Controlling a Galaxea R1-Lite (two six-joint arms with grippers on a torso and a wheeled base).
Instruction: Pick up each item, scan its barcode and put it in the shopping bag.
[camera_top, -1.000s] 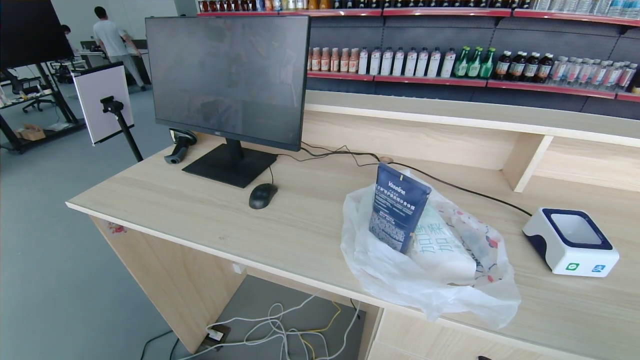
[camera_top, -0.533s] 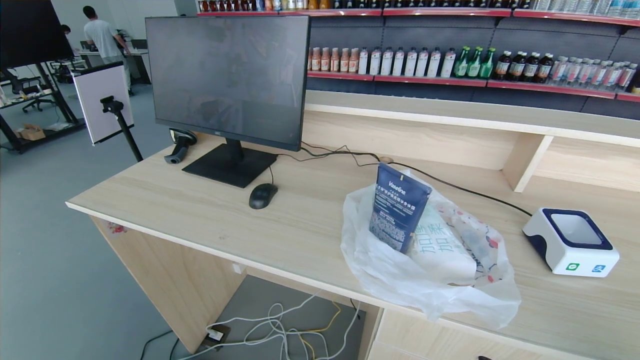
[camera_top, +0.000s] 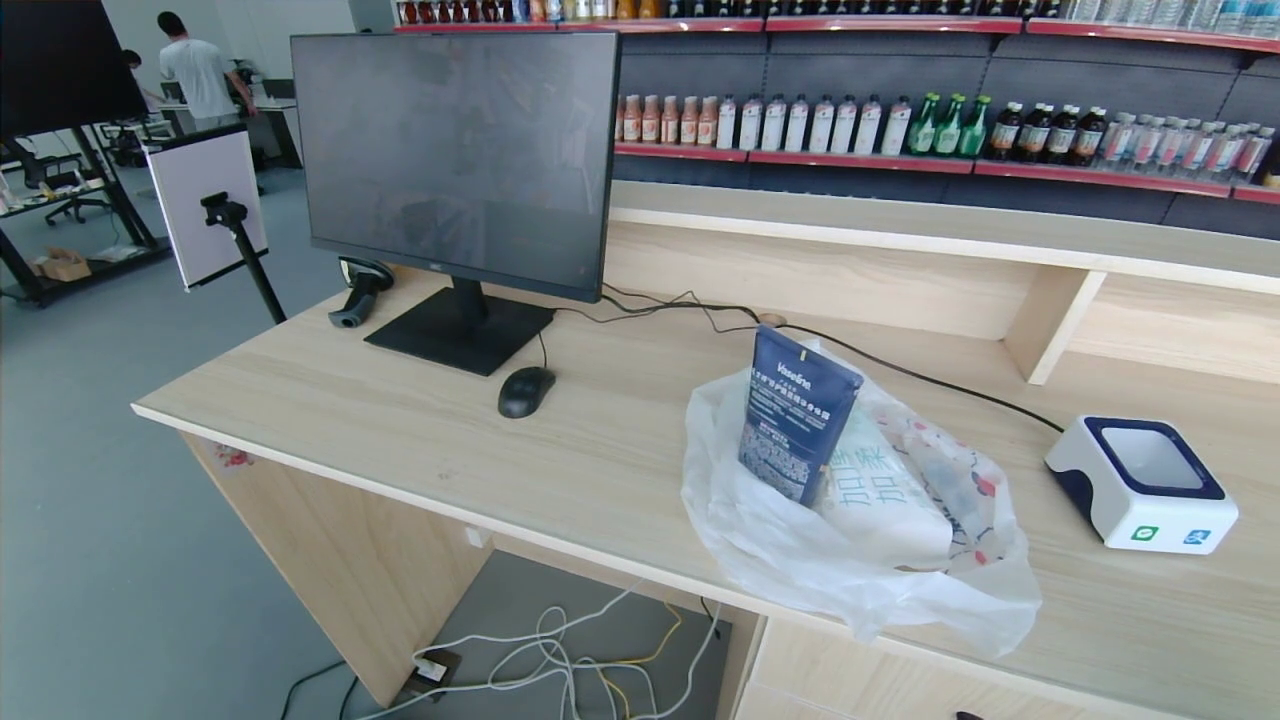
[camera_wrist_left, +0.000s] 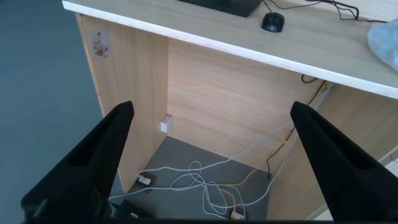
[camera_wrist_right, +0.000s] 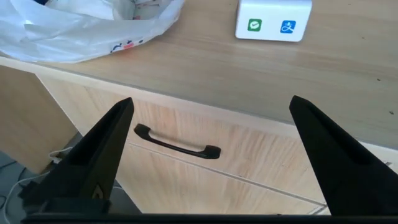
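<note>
The bagging looks to me like the closing step. The shopping bag (camera_top: 760, 560) lies slumped on the worktop (camera_top: 420, 430) near its front edge, between the mouse (camera_top: 525, 390) and the barcode scanner (camera_top: 1140, 480), and the goods sit inside it. Counted, the bag holds 2 items that I can make out: 1 dark blue pouch (camera_top: 795, 420) standing upright at the bag's mouth and 1 white pack (camera_top: 880, 495) leaning against it; whether more lie underneath I cannot tell. The left hand (camera_wrist_left: 211, 106) hangs below the worktop's edge with its 2 fingers spread wide and nothing between them. The right hand (camera_wrist_right: 211, 99) is low in front of the drawer handle (camera_wrist_right: 177, 143), its fingers likewise wide apart and holding nothing. Elsewhere on the worktop stand 1 monitor (camera_top: 460, 150) and 1 handheld scanner (camera_top: 358, 290) in its cradle. With no loose goods on the surface, I judge the next move calls only for a check that nothing waits to be scanned; any further item would need a lift to the scanner's window before it goes into the bag.
</note>
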